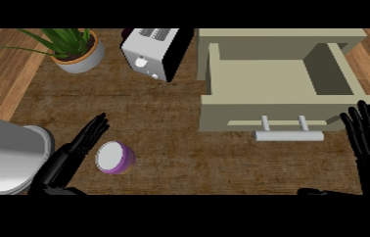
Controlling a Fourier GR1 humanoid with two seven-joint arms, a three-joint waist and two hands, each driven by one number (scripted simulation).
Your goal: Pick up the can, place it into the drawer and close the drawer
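Left hand (81, 144) is open, fingers straight, just beside the short purple can with a white top (115, 157) (not gripped yet). Next it needs to curl round it, then carry it to the open beige drawer (274, 106).

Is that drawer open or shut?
Open: the drawer is pulled out from its cabinet, bare inside, handle toward the robot.

Right robot hand (358, 133) cut by right edge.

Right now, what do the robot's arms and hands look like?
Both hands are black, with long thin fingers made of little jointed pieces. The left hand joins a glossy black wrist. The right hand shows mostly its slim black fingers at the picture's edge. No cables or markings show.
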